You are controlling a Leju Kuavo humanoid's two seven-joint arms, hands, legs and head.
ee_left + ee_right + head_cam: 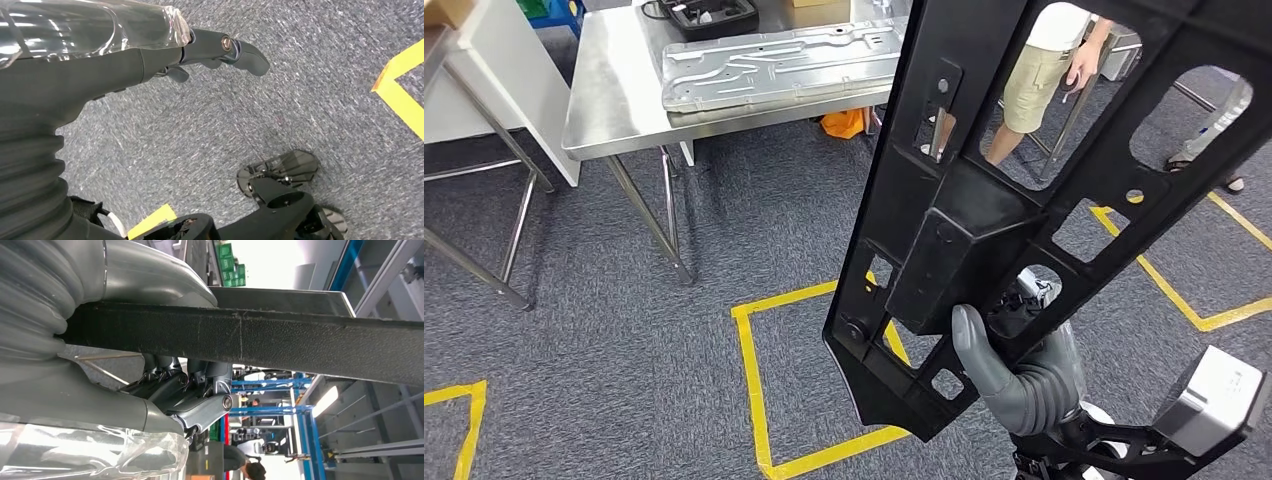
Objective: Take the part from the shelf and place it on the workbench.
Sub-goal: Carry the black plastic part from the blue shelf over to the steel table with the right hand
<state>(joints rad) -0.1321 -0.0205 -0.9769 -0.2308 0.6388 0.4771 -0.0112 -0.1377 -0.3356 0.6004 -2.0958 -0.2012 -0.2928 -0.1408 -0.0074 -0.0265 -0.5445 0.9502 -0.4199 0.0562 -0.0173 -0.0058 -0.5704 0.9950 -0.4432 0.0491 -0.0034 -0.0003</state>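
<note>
Black plastic part rides upright in the right hand, fingers clamped on its lower end, long axis rising to the right, away from the steel bench ahead-left, well apart. Left hand hangs over carpet, fingers loosely extended, holding nothing.

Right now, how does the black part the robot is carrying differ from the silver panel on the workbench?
The black part is dark plastic with open cutouts, held upright and tilted by the right hand; the silver panel is shiny stamped metal lying flat on the workbench. Both are long, flat pieces.
</note>
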